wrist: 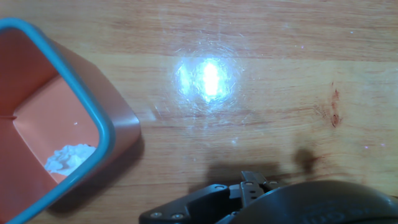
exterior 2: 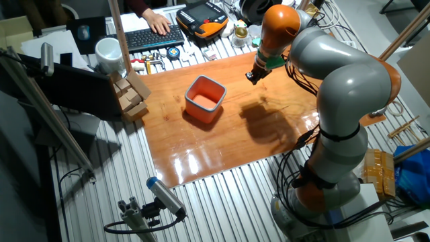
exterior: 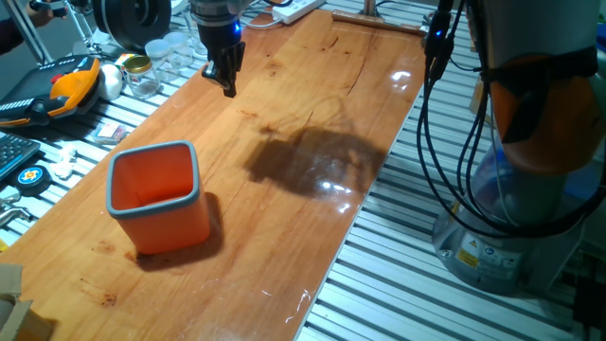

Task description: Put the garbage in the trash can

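Positioned above the far part of the wooden tabletop [exterior: 284, 218], the end effector [exterior: 227, 80] hangs clear of the surface with its dark fingers pointing down; the fingers appear close together with nothing visible between them, but whether they are fully closed cannot be told from these views. In the other fixed view the end effector [exterior 2: 253, 75] sits at the end of the grey and orange arm [exterior 2: 336, 87], to one side of the trash can and well apart from it. The trash can [exterior: 156, 197] stands upright on the tabletop, orange with a grey rim, its opening facing up. In the hand view the trash can [wrist: 115, 134] occupies the left edge of the frame, and the garbage [wrist: 69, 158], a small crumpled white wad, lies on the floor of the bin against one inner wall. In the other fixed view the trash can [exterior 2: 205, 99] is near the middle of the tabletop [exterior 2: 222, 144]. Beyond the far edge of the tabletop an orange-and-black tool [exterior: 64, 85] and clear glass jars [exterior: 156, 64] rest on the slatted bench, apart from the trash can
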Available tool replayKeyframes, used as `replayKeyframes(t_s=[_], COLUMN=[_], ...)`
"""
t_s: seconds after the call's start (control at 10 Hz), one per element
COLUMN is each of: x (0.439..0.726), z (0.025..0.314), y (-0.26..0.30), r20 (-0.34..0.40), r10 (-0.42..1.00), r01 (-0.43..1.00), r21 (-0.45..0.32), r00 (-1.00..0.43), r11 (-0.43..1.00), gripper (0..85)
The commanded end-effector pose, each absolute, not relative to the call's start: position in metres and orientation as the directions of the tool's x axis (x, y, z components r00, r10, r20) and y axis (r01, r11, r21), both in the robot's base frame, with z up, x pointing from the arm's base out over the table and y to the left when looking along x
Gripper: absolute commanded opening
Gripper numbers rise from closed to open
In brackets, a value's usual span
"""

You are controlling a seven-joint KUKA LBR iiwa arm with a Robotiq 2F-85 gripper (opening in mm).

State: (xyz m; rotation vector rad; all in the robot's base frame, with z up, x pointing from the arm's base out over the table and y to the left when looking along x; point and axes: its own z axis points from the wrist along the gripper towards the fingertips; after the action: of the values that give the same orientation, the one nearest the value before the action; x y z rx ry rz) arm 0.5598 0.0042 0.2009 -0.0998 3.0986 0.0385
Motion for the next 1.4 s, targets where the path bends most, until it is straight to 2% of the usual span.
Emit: replayKeyframes(t_s=[0.0,1.3], x=[0.5597,0.5584], z=[0.2007,0.198], y=[0.004,0.0017], r20=[-0.043,-0.048], r10=[-0.064,-0.067], r01=[-0.065,-0.068], r21=[0.023,0.021], r00=[-0.997,-0.997], r11=[0.998,0.997], gripper=[0.0,0.0])
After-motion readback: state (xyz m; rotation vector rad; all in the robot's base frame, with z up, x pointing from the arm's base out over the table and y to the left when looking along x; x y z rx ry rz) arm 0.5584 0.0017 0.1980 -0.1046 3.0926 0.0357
